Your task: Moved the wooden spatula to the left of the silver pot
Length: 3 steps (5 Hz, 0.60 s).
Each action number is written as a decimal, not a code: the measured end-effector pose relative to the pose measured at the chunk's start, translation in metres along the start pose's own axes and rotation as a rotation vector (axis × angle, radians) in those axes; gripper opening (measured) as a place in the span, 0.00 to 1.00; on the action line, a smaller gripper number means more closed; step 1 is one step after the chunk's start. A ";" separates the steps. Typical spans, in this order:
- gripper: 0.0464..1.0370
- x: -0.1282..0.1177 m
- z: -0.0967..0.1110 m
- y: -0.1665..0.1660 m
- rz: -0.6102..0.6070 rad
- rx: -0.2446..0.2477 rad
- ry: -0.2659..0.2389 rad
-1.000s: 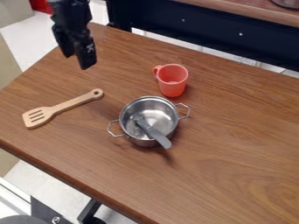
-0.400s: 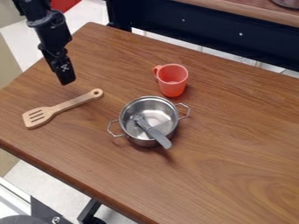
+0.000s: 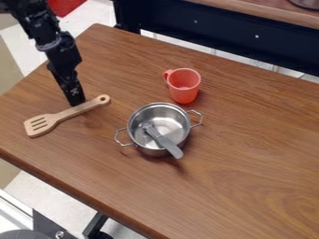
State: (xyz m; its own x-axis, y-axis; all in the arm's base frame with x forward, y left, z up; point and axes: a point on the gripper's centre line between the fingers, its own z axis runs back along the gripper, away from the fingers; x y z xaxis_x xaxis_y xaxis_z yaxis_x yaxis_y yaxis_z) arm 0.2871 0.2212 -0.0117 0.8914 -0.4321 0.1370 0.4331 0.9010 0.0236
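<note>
My black gripper (image 3: 76, 101) hangs at the left part of the table, its tip right at the upper edge of the spatula's handle; whether it touches is unclear. The wooden spatula (image 3: 61, 115) lies flat, its slotted head at the lower left and its holed handle end toward the upper right. To the right of the spatula stands the silver pot (image 3: 159, 126), with a grey-handled utensil (image 3: 163, 140) leaning inside it.
A red cup (image 3: 183, 85) stands behind the pot, slightly to its right. The wooden table (image 3: 249, 149) has its near edge running from the left down to the bottom. A dark-fronted counter (image 3: 230, 37) lies beyond the far edge.
From the upper left, my gripper has come down the view to the spatula's handle. The spatula, pot and cup have stayed in place.
</note>
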 end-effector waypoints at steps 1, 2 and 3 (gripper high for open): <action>0.96 -0.008 -0.008 -0.005 -0.009 0.018 0.012; 0.96 -0.013 -0.014 -0.007 -0.024 0.042 0.022; 0.96 -0.015 -0.024 -0.006 -0.014 0.067 0.030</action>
State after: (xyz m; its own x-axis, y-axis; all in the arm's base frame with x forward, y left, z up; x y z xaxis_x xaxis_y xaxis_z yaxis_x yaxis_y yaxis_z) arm 0.2750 0.2215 -0.0378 0.8893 -0.4448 0.1064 0.4366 0.8949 0.0918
